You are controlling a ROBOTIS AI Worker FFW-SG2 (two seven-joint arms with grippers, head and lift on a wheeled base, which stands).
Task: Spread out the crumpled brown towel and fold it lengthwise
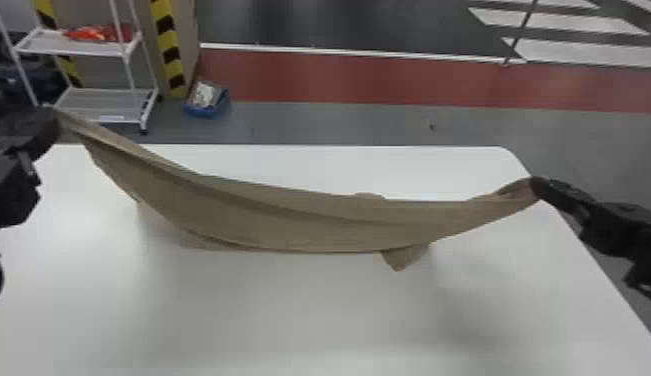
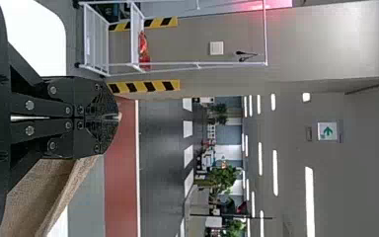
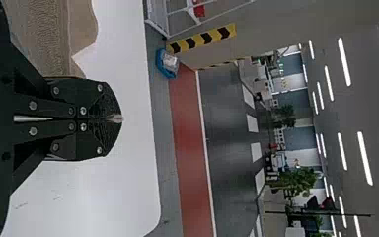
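We hold the brown towel (image 1: 289, 215) slung over the worktop (image 1: 289, 310), left hand (image 2: 117, 117) and right hand (image 3: 121, 118) clenched on its ends (only partly spread, we judge); laying it flat and folding lengthwise remain.

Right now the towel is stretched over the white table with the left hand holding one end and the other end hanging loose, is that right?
Not quite: the other end isn't loose. The head view shows the right hand gripping it. The left hand does hold one end, and the towel is stretched over the white table.
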